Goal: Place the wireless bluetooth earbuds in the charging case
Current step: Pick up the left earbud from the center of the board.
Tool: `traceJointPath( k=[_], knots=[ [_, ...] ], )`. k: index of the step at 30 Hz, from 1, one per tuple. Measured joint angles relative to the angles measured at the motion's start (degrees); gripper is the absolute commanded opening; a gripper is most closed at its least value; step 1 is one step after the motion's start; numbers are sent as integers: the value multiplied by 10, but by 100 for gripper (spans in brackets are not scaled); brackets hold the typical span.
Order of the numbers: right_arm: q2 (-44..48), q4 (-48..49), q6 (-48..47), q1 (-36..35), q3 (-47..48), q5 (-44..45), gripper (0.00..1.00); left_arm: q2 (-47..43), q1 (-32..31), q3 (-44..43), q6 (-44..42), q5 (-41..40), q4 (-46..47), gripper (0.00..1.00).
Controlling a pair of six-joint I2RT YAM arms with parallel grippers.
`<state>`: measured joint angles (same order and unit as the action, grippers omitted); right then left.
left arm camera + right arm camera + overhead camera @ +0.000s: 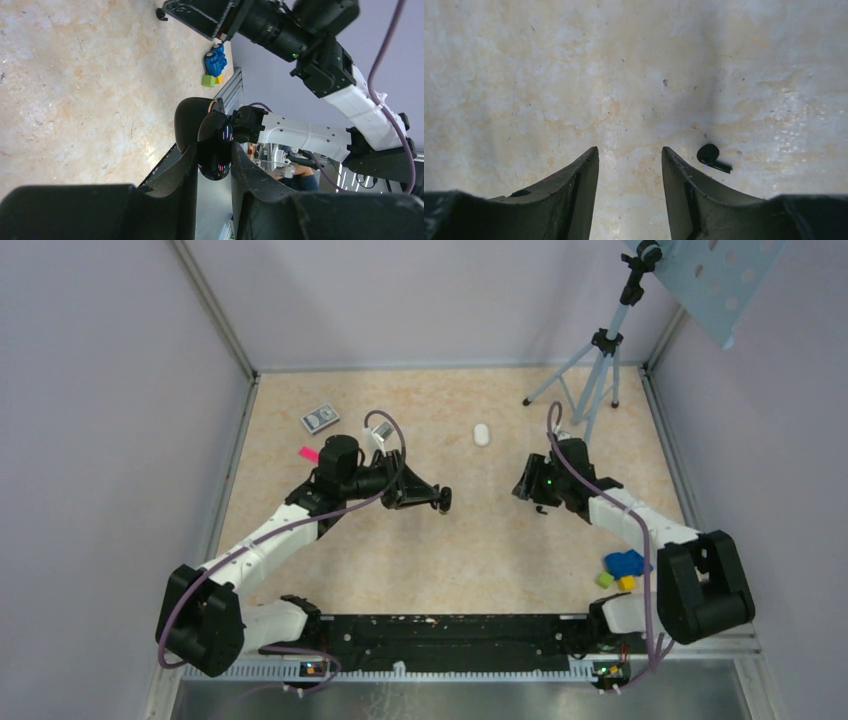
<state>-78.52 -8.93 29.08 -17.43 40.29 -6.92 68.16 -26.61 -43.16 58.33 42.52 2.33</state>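
My left gripper (pixel 440 499) is shut on a glossy black charging case (pixel 215 145) and holds it above the table; its lid (pixel 191 119) looks open. One black earbud (pixel 712 157) with a short stem lies on the table just right of my right gripper's right fingertip. My right gripper (pixel 630 150) is open and empty, low over bare table, and it also shows in the top view (pixel 530 495). A white oval case (pixel 482 434) lies farther back between the arms. No white earbuds are in view.
A tripod (pixel 600 370) stands at the back right. Coloured toy blocks (pixel 625 568) lie by the right arm's base. A small patterned box (pixel 320 419) and a pink piece (pixel 309 453) lie at the back left.
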Motion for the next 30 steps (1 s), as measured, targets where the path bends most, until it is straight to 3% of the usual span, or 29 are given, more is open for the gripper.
traceJointPath(
  k=[7, 16, 30],
  knots=[
    [55, -52, -50, 0, 12, 70, 46, 0, 0, 0, -2, 0, -6, 0],
    [-3, -104, -93, 0, 38, 112, 42, -8, 1, 0, -2, -14, -6, 0],
    [-69, -94, -130, 0, 38, 103, 42, -8, 1, 0, -1, -5, -6, 0]
  ],
)
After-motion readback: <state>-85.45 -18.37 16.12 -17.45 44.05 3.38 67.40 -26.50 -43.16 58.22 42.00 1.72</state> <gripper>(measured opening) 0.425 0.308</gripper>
